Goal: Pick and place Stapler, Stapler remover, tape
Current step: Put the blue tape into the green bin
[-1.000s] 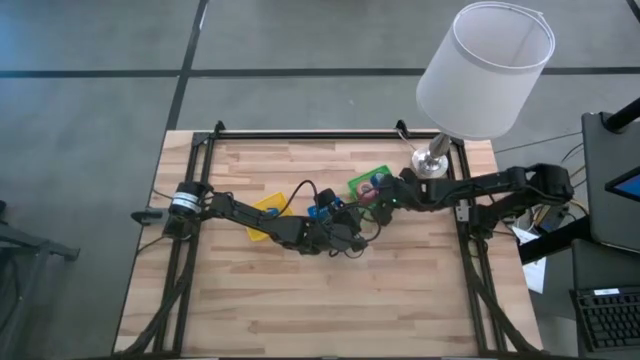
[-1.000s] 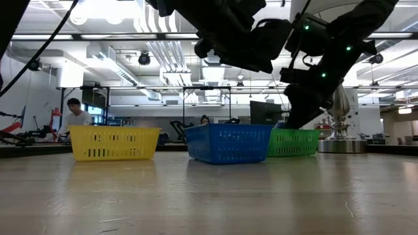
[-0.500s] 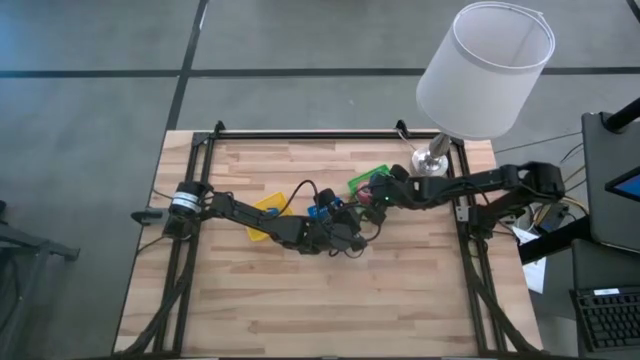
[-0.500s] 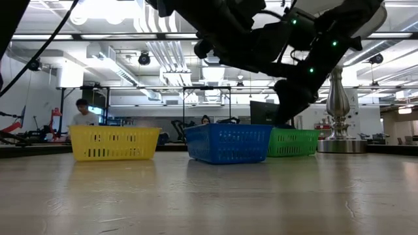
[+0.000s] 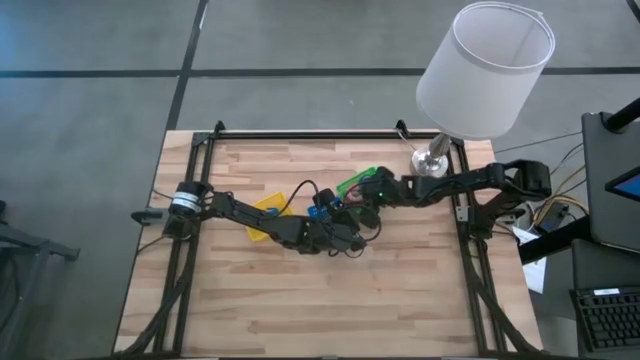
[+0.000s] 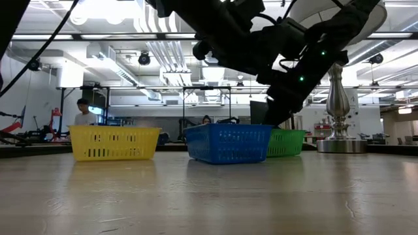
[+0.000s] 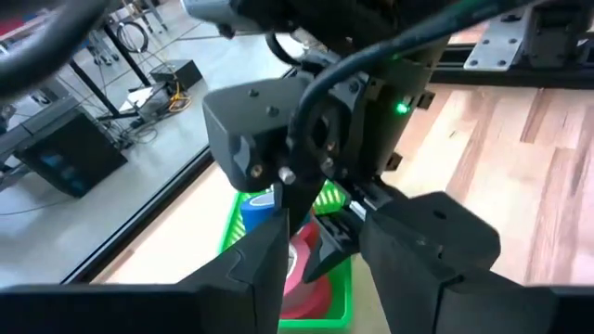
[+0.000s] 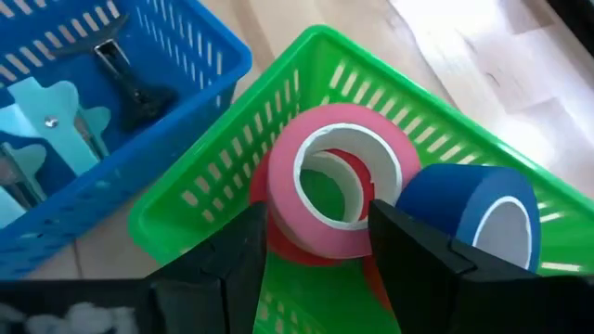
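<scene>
A green bin (image 8: 223,176) (image 5: 352,183) (image 6: 287,142) holds the tape: a pink roll (image 8: 343,116) lying on a red roll (image 8: 345,176), with a blue roll (image 8: 445,199) beside them. My right gripper (image 8: 320,269) (image 5: 362,203) reaches into this bin, open, its fingers on either side of the pink roll. My left gripper (image 7: 320,269) (image 5: 350,240) hangs open just near of the bins and touches nothing. The blue bin (image 8: 139,158) (image 5: 322,208) holds pale blue pieces and a dark metal tool (image 8: 130,79). I cannot make out the stapler. My right gripper comes at the pink roll (image 8: 306,223) slanting down from the table's right, one finger (image 8: 232,269) at each side of the ring. I cannot tell whether the fingers touch it. The roll lies flat in the green bin.
A yellow bin (image 5: 266,208) (image 6: 114,142) stands left of the blue bin (image 6: 227,143). A lamp with a metal base (image 5: 432,160) (image 6: 338,124) stands at the far right corner. Bare wood lies toward the near edge. People sit in the room behind.
My right gripper has moved toward the table's left and lower, into the green bin. The green bin has shifted a little toward the left; in the low view its right end now shows shorter than before.
</scene>
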`<state>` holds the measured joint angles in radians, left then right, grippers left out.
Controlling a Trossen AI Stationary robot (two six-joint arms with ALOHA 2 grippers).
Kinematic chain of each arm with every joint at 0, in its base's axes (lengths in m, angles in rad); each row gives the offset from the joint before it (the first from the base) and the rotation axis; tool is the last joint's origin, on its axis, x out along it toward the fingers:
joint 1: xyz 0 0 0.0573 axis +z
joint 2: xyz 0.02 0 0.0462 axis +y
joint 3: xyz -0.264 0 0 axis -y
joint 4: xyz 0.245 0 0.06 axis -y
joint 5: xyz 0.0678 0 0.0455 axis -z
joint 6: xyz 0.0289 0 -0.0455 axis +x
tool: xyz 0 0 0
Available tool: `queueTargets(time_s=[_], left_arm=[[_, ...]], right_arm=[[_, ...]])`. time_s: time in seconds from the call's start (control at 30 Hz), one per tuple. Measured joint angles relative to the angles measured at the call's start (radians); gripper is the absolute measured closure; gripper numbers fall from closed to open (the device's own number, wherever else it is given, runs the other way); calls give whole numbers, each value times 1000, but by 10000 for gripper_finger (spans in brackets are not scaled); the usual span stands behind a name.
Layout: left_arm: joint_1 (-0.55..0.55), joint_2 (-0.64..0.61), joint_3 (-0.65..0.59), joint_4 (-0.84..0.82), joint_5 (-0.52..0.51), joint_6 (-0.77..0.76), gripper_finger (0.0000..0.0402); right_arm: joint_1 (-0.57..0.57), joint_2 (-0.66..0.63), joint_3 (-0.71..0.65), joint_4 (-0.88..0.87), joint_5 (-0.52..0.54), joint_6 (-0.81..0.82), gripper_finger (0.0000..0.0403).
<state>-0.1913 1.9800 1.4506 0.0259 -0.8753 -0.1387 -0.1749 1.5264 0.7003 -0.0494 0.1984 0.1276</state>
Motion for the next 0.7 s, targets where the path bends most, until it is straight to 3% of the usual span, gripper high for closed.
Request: queueTargets(time_s=[0.43, 0.7], left_arm=[[0, 0, 0, -21, 0, -1, 254], [0, 0, 0, -21, 0, -1, 254]], right_arm=[[14, -32, -2, 4, -41, -89, 220], [14, -46, -2, 2, 179, -76, 220]])
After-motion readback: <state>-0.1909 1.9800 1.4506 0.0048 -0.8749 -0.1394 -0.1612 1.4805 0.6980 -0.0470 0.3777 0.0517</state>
